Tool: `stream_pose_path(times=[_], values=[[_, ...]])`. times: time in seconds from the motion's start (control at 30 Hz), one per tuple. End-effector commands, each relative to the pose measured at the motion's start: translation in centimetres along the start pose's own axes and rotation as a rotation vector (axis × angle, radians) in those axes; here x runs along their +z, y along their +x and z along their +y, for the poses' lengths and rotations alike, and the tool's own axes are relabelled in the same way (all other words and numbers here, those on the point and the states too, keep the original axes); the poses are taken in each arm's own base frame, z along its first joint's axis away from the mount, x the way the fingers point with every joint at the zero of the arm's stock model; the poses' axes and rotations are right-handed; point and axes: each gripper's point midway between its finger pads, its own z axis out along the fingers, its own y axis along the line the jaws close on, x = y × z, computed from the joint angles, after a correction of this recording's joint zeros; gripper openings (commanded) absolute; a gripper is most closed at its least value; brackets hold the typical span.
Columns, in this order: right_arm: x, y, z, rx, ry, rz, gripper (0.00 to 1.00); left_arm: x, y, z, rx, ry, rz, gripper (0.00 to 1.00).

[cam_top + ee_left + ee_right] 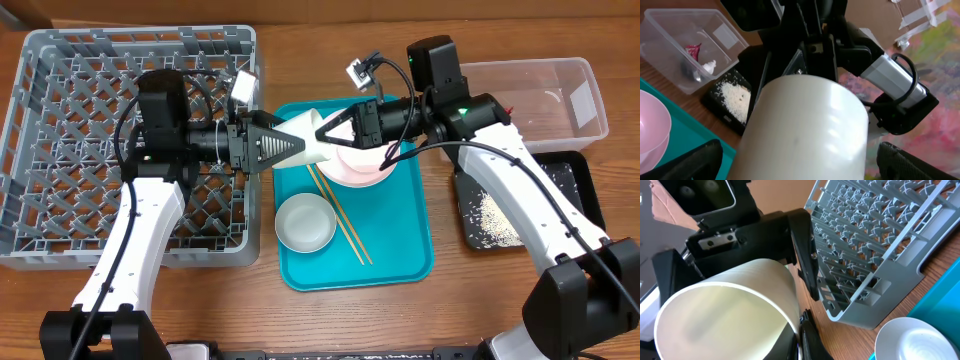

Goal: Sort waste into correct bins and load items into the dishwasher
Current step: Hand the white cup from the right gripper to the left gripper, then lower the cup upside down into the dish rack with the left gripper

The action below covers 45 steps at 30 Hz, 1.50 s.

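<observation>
Handover: right tool (pixel 326 133) pinches cup (pixel 310 143) rim; left tool (pixel 292 144) gapes around base, presumably bound for rack (pixel 60 150).

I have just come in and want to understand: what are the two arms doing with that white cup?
The arms seem to be passing the white cup between them above the teal tray. The right gripper is shut on its rim. The left gripper is open, one finger on each side, not yet closed. A pink bowl, a pale bowl and two chopsticks wait on the tray, beside the dish rack.
</observation>
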Motion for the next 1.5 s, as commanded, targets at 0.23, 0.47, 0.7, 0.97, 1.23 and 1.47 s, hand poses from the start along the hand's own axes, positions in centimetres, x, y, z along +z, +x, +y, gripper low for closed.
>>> stream_pose_path(times=[0.23, 0.47, 0.7, 0.97, 1.23, 1.47], values=[[-0.2, -1.3, 0.8, -0.076, 0.015, -0.040, 0.04, 1.5, -0.3, 0.1, -0.111, -0.018, 0.011, 0.97], [-0.2, -1.9, 0.6, -0.082, 0.035, -0.062, 0.04, 1.5, -0.6, 0.0, -0.124, -0.019, 0.006, 0.87], [-0.3, -2.0, 0.5, -0.081, 0.042, -0.067, 0.04, 1.4, -1.2, 0.0, -0.101, -0.030, -0.010, 0.64], [-0.3, -2.0, 0.4, -0.077, 0.043, -0.065, 0.04, 1.3, -2.0, 1.2, -0.094, -0.100, -0.060, 0.59], [-1.2, -1.4, -3.6, 0.039, 0.243, -0.091, 0.13, 0.4, -3.4, 4.0, 0.007, -0.262, -0.147, 0.40], [-4.9, 0.1, -8.9, 0.174, 0.506, -0.110, 0.11, -3.3, -3.5, 7.8, -0.018, -0.464, -0.214, 0.11]])
